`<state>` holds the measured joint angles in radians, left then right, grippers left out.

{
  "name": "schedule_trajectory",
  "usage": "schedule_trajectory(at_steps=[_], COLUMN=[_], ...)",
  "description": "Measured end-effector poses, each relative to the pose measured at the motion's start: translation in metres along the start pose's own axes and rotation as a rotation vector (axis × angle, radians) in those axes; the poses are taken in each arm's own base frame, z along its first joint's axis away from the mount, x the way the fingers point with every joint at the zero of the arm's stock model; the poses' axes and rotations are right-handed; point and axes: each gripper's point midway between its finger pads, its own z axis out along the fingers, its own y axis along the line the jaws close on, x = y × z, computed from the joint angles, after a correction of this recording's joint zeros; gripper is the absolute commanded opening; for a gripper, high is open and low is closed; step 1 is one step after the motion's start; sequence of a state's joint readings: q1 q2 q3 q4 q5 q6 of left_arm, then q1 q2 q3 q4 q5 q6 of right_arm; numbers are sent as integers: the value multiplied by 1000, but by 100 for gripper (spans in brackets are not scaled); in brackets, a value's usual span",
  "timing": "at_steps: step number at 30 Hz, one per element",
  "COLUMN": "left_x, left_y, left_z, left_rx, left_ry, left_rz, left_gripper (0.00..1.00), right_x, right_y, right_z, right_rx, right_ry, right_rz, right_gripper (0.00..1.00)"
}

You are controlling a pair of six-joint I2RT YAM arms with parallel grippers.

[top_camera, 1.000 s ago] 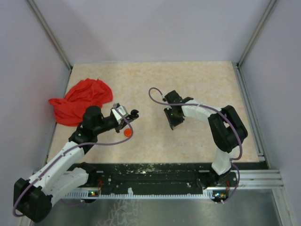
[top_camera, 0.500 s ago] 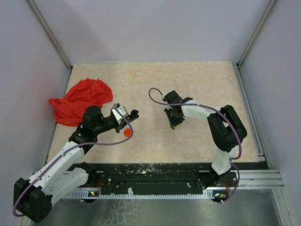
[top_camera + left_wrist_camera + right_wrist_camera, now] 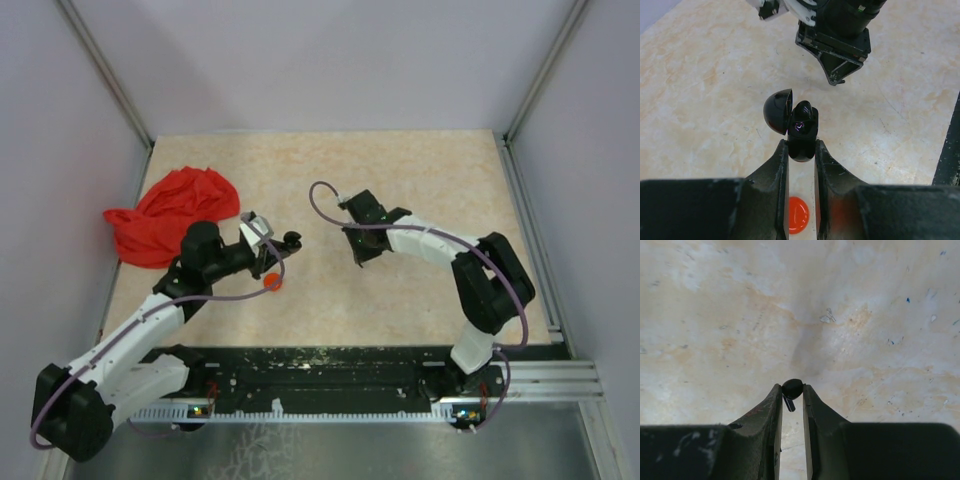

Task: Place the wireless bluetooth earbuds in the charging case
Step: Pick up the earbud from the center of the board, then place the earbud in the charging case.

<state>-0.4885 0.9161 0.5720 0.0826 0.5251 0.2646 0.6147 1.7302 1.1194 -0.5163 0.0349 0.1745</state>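
My left gripper (image 3: 801, 146) is shut on the black charging case (image 3: 803, 131) and holds it above the table with its domed lid (image 3: 778, 111) swung open to the left. In the top view the case (image 3: 291, 239) sits at the tip of the left gripper (image 3: 282, 243). My right gripper (image 3: 791, 391) is shut on a tiny black earbud (image 3: 792, 388), its short stem hanging between the fingers. It hovers over the table (image 3: 420, 170) right of the case (image 3: 360, 255) and also shows in the left wrist view (image 3: 839, 75). No red earbud is in view.
A round orange-red disc (image 3: 271, 283) lies on the table under the left gripper and shows between its fingers (image 3: 798, 215). A big red cloth (image 3: 170, 212) lies at the left edge. Walls close the table on three sides.
The left gripper with the case has moved slightly right, towards the right gripper. The right gripper with the earbud has shifted slightly left and farther back.
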Motion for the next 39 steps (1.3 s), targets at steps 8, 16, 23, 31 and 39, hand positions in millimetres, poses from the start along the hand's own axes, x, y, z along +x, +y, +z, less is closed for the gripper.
schedule_trajectory(at_steps=[8, 16, 23, 31, 39], left_x=[-5, -7, -16, -39, -65], left_y=[-1, -13, -9, -7, -13], left_z=[15, 35, 43, 40, 32], left_rx=[8, -1, -37, -46, -19], left_ry=[-37, -113, -229, -383, -493], left_rz=[-67, -70, -65, -41, -5], left_gripper=[0, 0, 0, 0, 0], right_x=[-55, -93, -114, -113, -110], right_y=[27, 52, 83, 110, 135], right_z=[-58, -119, -186, -222, -227], right_rx=[-63, -119, -192, -274, -314], right_ry=[-278, -520, -758, -928, -1023], right_rz=[-52, -80, -105, -141, -189], right_gripper=[8, 8, 8, 7, 7])
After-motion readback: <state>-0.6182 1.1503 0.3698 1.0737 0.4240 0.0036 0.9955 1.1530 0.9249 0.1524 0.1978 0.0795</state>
